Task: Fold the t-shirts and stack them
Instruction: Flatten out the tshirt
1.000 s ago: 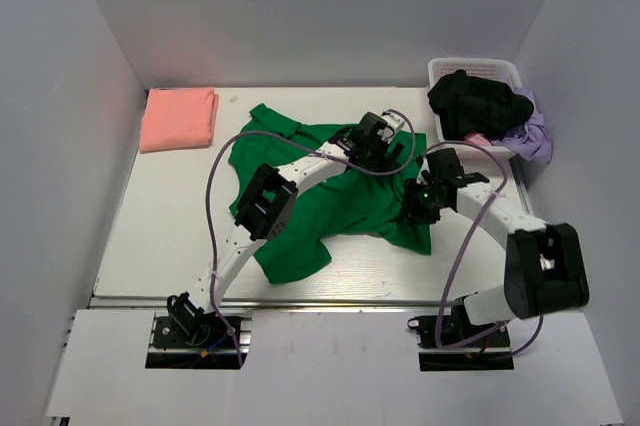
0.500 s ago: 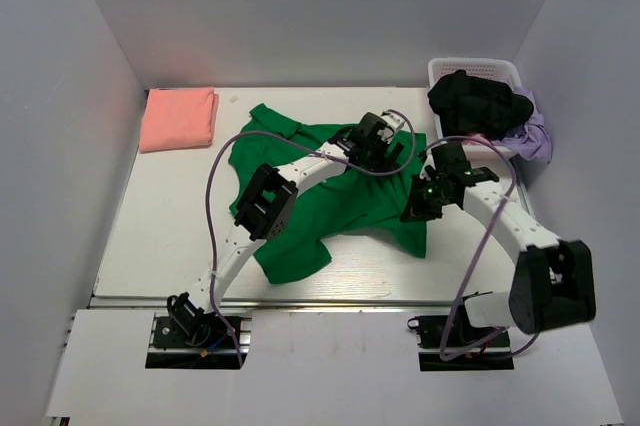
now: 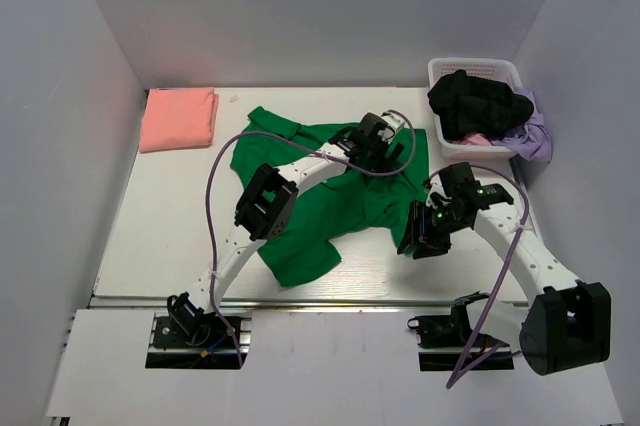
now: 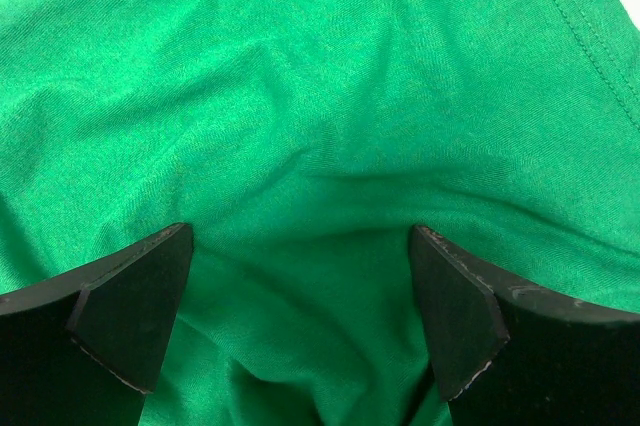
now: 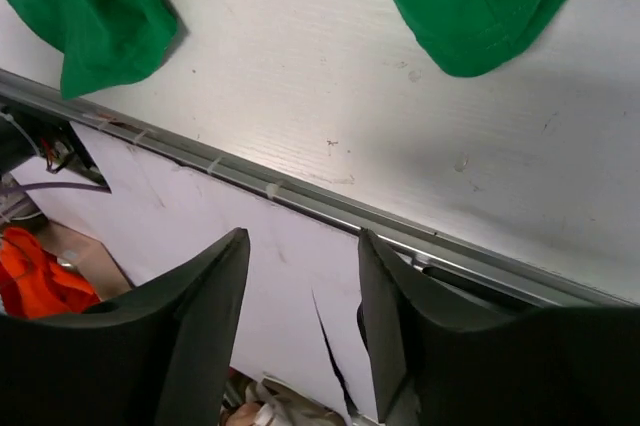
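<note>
1. A white basket (image 3: pixel 497 66) stands at the far right corner, heaped with dark clothing (image 3: pixel 478 106). A lilac garment (image 3: pixel 537 138) hangs over its right side.
2. The left arm and its purple cable (image 3: pixel 213 191) cross the green t-shirt (image 3: pixel 350 214), hiding part of its middle in the top view.
3. There are two t-shirts: the green one lies rumpled mid-table, and the pink t-shirt (image 3: pixel 179 118) lies folded at the far left corner, well apart.
4. There are two grippers. The left gripper (image 3: pixel 388 149) is over the green cloth's far right part, jaws wide and empty. The right gripper (image 3: pixel 415 241) has its jaws parted and holds nothing, just right of the shirt by the near edge of the table (image 3: pixel 160 236).
5. The right wrist view shows the metal rail (image 5: pixel 270 189) along the table's near edge and two green lobes. The left wrist view is filled with green folds.
</note>
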Robot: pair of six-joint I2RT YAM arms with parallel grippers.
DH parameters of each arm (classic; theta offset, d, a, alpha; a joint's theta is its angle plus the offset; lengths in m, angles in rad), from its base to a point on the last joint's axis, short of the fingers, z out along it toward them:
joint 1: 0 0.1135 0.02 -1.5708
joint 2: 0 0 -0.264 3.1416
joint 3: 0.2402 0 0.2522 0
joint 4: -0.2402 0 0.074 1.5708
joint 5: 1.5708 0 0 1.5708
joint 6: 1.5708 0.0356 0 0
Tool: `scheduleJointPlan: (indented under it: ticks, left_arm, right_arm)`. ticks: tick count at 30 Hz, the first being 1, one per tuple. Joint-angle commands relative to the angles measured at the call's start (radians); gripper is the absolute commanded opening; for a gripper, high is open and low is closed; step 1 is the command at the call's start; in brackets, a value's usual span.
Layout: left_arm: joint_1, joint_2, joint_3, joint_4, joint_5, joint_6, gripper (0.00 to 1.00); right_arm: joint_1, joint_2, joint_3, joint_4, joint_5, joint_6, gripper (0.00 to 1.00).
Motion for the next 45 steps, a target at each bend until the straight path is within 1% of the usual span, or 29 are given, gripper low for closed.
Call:
scheduleJointPlan:
  ticks: [1, 4, 5, 6, 8, 9, 12, 13, 14, 21, 23, 24, 25, 27, 28, 29, 31, 32, 33, 34, 35, 36, 37, 39, 40, 41, 42, 44, 45]
  left_arm:
    - [-0.004, 0.048, -0.076, -0.193, 0.000, -0.012, 0.99]
    - [-0.004, 0.039, -0.085, -0.193, 0.000, -0.012, 0.99]
    - [-0.004, 0.039, -0.085, -0.193, 0.000, -0.012, 0.99]
    - [-0.004, 0.039, -0.085, -0.193, 0.000, -0.012, 0.99]
    - [-0.004, 0.030, -0.094, -0.193, 0.000, -0.012, 0.99]
    - [-0.004, 0.030, -0.094, -0.193, 0.000, -0.012, 0.99]
    - [-0.004, 0.030, -0.104, -0.193, 0.000, -0.012, 0.99]
    - [-0.004, 0.030, -0.104, -0.193, 0.000, -0.012, 0.99]
    - [-0.004, 0.030, -0.104, -0.193, 0.000, -0.012, 0.99]
    - [-0.004, 0.030, -0.113, -0.184, 0.000, -0.012, 0.99]
    - [-0.004, 0.030, -0.113, -0.184, 0.000, -0.012, 0.99]
    - [-0.004, 0.030, -0.113, -0.184, 0.000, -0.012, 0.99]
    - [-0.004, 0.030, -0.113, -0.184, 0.000, -0.012, 0.99]
    - [-0.004, 0.021, -0.125, -0.184, 0.000, -0.012, 0.99]
    - [-0.004, 0.021, -0.125, -0.173, 0.000, -0.012, 0.99]
    - [-0.004, 0.021, -0.125, -0.173, 0.000, -0.012, 0.99]
    - [-0.004, 0.021, -0.125, -0.173, 0.009, -0.012, 0.99]
    - [-0.004, 0.021, -0.125, -0.173, 0.009, -0.012, 0.99]
    - [-0.004, 0.021, -0.125, -0.173, 0.009, -0.002, 0.99]
    - [-0.004, 0.021, -0.125, -0.173, 0.009, -0.001, 0.99]
    - [-0.004, 0.021, -0.134, -0.173, 0.009, -0.001, 0.99]
    - [-0.004, 0.021, -0.134, -0.173, 0.009, -0.001, 0.99]
    - [-0.004, 0.021, -0.134, -0.173, 0.009, -0.001, 0.99]
    - [-0.004, 0.021, -0.134, -0.173, 0.009, -0.001, 0.99]
    - [-0.004, 0.012, -0.134, -0.173, 0.009, -0.001, 0.99]
    - [-0.004, 0.012, -0.134, -0.164, 0.009, -0.001, 0.99]
    - [-0.004, 0.012, -0.134, -0.164, 0.018, -0.001, 0.99]
    - [-0.004, 0.012, -0.134, -0.164, 0.018, -0.001, 0.99]
    - [-0.004, 0.012, -0.134, -0.164, 0.028, 0.008, 0.99]
  right_arm:
    - [0.001, -0.021, 0.063, -0.007, 0.015, -0.040, 0.54]
    - [-0.004, -0.014, 0.080, 0.005, 0.130, -0.001, 0.57]
    - [-0.004, -0.006, 0.071, 0.005, 0.209, 0.018, 0.57]
    - [-0.007, 0.033, 0.063, 0.002, 0.231, 0.048, 0.57]
    - [-0.007, 0.066, 0.016, 0.015, 0.261, 0.080, 0.53]
    - [-0.007, 0.104, 0.002, 0.026, 0.256, 0.088, 0.48]
    - [-0.010, 0.132, -0.036, 0.123, 0.201, 0.102, 0.46]
    - [-0.007, 0.138, -0.044, 0.149, 0.183, 0.104, 0.46]
    - [-0.004, 0.144, -0.050, 0.214, 0.176, 0.102, 0.46]
    - [-0.002, 0.236, -0.099, 0.362, 0.173, 0.107, 0.46]
    - [-0.004, 0.271, -0.109, 0.402, 0.175, 0.114, 0.35]
    - [-0.002, 0.293, -0.097, 0.385, 0.188, 0.116, 0.31]
    - [-0.004, 0.305, -0.093, 0.373, 0.204, 0.116, 0.22]
    - [-0.004, 0.296, -0.093, 0.346, 0.253, 0.119, 0.15]
    - [-0.007, 0.276, -0.096, 0.342, 0.267, 0.121, 0.03]
    - [-0.004, 0.253, -0.092, 0.327, 0.294, 0.111, 0.00]
    - [-0.005, 0.230, -0.060, 0.290, 0.330, 0.104, 0.00]
    - [-0.005, 0.194, -0.050, 0.251, 0.351, 0.096, 0.00]
    - [-0.004, 0.183, -0.034, 0.196, 0.382, 0.094, 0.00]
    - [-0.007, 0.163, 0.018, 0.162, 0.444, 0.085, 0.00]
    - [-0.008, 0.143, 0.037, 0.088, 0.471, 0.082, 0.00]
    - [-0.007, 0.135, 0.060, -0.003, 0.541, 0.085, 0.00]
    - [-0.007, 0.121, 0.100, -0.044, 0.610, 0.096, 0.00]
    - [-0.010, 0.092, 0.153, -0.197, 0.682, 0.125, 0.00]
    - [-0.007, 0.091, 0.189, -0.233, 0.713, 0.148, 0.00]
    - [-0.008, 0.081, 0.210, -0.326, 0.725, 0.171, 0.00]
    - [-0.008, 0.075, 0.224, -0.357, 0.751, 0.212, 0.00]
    - [-0.013, 0.063, 0.226, -0.382, 0.772, 0.208, 0.00]
    - [-0.019, 0.014, 0.200, -0.385, 0.770, 0.244, 0.09]
